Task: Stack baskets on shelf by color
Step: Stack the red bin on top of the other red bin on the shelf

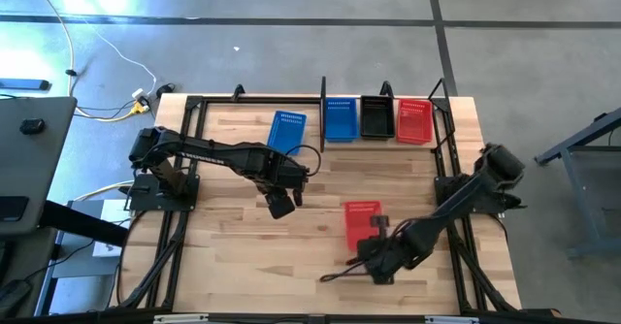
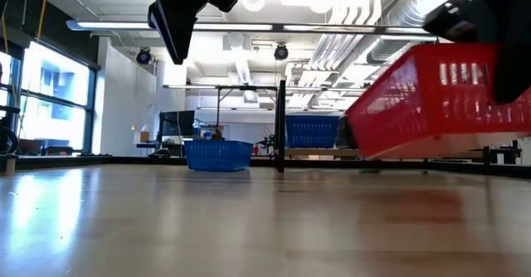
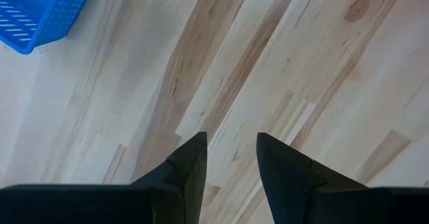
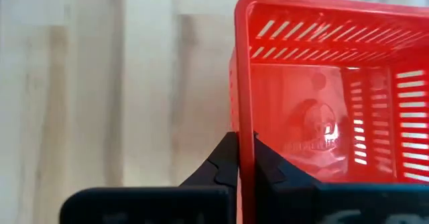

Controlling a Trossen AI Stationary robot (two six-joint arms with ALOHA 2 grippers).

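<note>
My right gripper (image 4: 244, 163) is shut on a red basket (image 1: 362, 222) toward the table's near right, and the low view shows that basket (image 2: 440, 103) off the wood. The shelf (image 1: 323, 89) stands at the far edge with a blue basket (image 1: 340, 118), a black basket (image 1: 376, 116) and a red basket (image 1: 413, 120) side by side on it. Another blue basket (image 1: 287, 130) rests on its bottom on the table, left of the shelf. My left gripper (image 3: 231, 150) hangs open over bare wood near the table's middle, pointing down. My right gripper pinches one wall of the red basket at its rim (image 4: 243, 127), at the basket's near end, one finger inside and one outside. The fingers slant down from the table's near right. The basket is lifted clear and tilted, its gripped end higher.
The arms' black frames (image 1: 184, 159) run along the table's left and right sides. Bare wood lies between the two grippers and in front of the shelf. Cables (image 1: 107, 91) lie on the floor beyond the far left corner.
</note>
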